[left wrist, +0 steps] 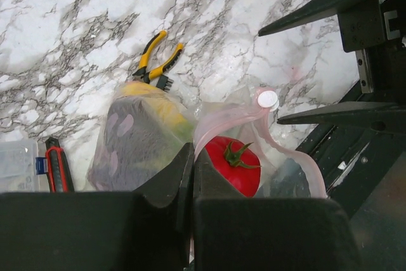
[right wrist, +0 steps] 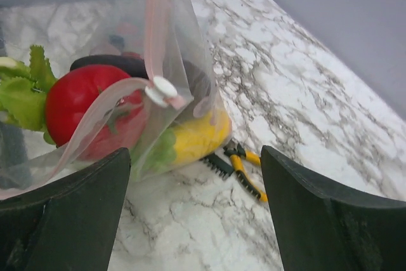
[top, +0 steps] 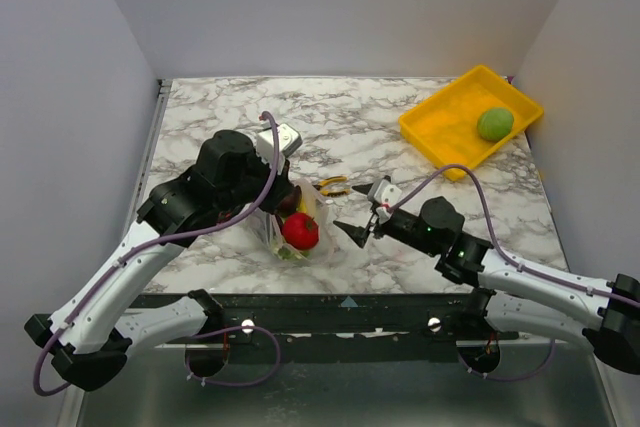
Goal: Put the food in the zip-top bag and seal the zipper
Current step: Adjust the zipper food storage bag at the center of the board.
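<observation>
Sealing seems next: the left claw point(left wrist: 192, 157) is clamped shut on the zip-top bag point(left wrist: 143, 131), holding it upright at mid-bench with the red round fruit point(top: 300, 231) inside, while the right claw point(top: 352, 209) gapes empty just beside it. It should pinch the pink zipper point(right wrist: 155, 23) by the white tab point(right wrist: 163, 88) and run along it. Free bench point(top: 530, 197) lies rightward; pliers point(top: 333, 185) lie just behind the bag.

The top view looks down from above and behind, taking in the whole marble tabletop point(top: 250, 117). The left wrist view looks steeply down past its closed jaws, close over the bag point(left wrist: 143, 134). The right wrist view sits low, facing that bag sideways between spread jaws. All three share bag, red fruit point(left wrist: 235, 163) and pliers point(left wrist: 155, 61).
</observation>
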`<state>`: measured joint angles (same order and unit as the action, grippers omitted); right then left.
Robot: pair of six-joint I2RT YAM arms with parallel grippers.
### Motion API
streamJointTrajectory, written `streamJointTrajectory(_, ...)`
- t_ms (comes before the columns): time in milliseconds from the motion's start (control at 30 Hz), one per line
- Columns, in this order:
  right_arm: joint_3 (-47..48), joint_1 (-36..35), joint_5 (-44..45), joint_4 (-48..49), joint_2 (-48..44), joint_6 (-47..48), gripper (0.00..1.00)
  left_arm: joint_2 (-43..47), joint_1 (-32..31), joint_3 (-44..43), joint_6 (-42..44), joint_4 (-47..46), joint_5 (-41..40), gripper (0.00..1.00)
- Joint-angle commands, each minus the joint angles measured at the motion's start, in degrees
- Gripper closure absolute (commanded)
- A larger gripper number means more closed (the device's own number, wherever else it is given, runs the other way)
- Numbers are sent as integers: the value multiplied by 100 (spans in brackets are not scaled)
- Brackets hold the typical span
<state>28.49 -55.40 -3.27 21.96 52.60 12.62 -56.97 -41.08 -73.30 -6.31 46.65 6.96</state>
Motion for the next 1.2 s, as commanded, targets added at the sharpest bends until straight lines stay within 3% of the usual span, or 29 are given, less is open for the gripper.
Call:
streamJointTrajectory(0,562,13,-803,191,394,882,15,236,28,-103,130,-112,371,100)
streamJointTrajectory(100,938,15,-1078,-135,717,1117,17,281,22,-58,97,-117,368,100)
streamJointTrajectory(233,1328,15,-1365,-415,1059,1268,28,334,26,-10,52,-86,374,100)
streamJointTrajectory(633,1641,20,-1916,-687,1082,999,81,436,34,-9,79,57,65,100)
streamJointTrajectory(733,1927,19,-1897,-1246,1079,865,97,474,36,-68,194,149,20,100)
streamJointTrajectory(800,2190,13,-1831,-1690,1114,736,100,512,38,-118,260,151,-14,99)
streamJointTrajectory(967,3084,18,-1226,-2777,1135,-149,100,704,34,-263,442,-29,174,73)
streamJointTrajectory(1167,4699,17,-1319,-4705,1680,-640,100,879,23,-467,555,-675,834,45)
